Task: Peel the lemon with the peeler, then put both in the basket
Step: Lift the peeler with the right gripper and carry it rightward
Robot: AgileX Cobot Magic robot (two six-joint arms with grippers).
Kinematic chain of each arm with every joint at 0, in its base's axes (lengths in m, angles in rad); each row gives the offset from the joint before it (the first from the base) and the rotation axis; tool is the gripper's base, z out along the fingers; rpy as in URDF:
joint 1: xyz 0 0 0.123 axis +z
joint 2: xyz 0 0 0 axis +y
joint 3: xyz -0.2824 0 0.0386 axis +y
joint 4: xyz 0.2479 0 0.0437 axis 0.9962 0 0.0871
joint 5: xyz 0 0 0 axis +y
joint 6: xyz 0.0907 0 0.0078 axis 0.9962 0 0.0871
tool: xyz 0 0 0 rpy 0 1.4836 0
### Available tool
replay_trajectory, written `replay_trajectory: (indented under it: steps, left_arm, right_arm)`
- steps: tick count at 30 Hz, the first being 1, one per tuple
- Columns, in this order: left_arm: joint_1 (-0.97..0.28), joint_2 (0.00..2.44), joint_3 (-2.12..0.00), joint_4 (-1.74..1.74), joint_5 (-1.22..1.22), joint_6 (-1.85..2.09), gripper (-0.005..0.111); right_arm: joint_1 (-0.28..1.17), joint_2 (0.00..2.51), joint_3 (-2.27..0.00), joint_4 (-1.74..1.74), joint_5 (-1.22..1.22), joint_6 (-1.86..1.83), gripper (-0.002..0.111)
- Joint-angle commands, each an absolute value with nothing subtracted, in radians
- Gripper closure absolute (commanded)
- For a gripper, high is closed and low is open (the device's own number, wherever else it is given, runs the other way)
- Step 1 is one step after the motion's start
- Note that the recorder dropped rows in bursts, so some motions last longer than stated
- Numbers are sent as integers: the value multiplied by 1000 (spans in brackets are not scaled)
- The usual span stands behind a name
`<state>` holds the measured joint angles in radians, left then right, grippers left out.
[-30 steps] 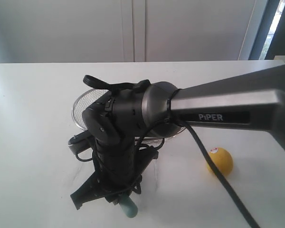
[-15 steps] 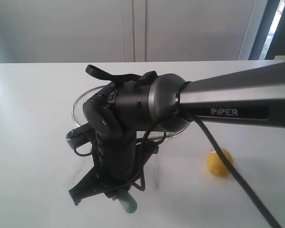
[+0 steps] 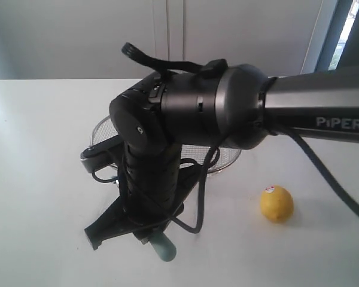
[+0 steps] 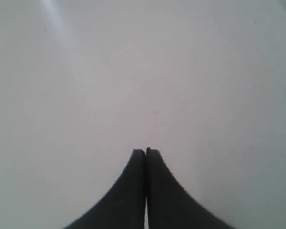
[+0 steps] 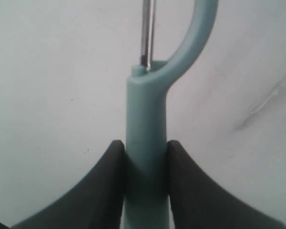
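The left gripper (image 4: 146, 151) hangs over bare white tabletop (image 4: 86, 71), its black fingers (image 4: 131, 183) pressed together with nothing between them. In the exterior view the wire-mesh basket (image 3: 100, 133) sits on the tabletop at left-centre, largely hidden behind the right arm (image 3: 227, 107), a grey-and-black limb marked "PiPER" that reaches in from the right edge and bends down in front of it. At its lower end the right gripper (image 5: 145, 145) points at the tabletop, fingers (image 5: 102, 186) clamped on either side of the pale teal peeler (image 5: 145, 105). The metal blade (image 5: 147, 38) runs out ahead of the fingers, and the butt of the handle (image 3: 163, 248) pokes out beneath the gripper. Whether the peeler touches the tabletop cannot be told. Well to the right, clear of arm and basket, the lemon (image 3: 277, 204) lies on the tabletop, its red-and-white sticker (image 3: 271, 191) uppermost.
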<state>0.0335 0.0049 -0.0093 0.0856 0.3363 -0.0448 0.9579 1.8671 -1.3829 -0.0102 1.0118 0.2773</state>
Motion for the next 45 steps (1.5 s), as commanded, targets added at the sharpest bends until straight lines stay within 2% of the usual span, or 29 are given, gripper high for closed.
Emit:
replay_trajectory:
  steps: [1,6,11,22,32,45]
  left_arm:
    - [38,0,0,86,353,-48,107]
    - [38,0,0,86,353,-48,107]
    - [38,0,0,86,353,-48,107]
    - [38,0,0,86,353,-48,107]
    - [38,0,0,86,353,-48,107]
    - [38,0,0,86,353,-48,107]
  right_arm:
    - [959,1824,-1378,-11,1047,265,97]
    - [957,1773,-1321,-20,1043,265,98]
    - [957,1714,-1253,-54,1020,271,108]
    - [951,1665,-1209,-59,971,274,108]
    - [853,1616,-1209,-41,967,268,108]
    - [585,1491,-1197,-49,1076,180,108]
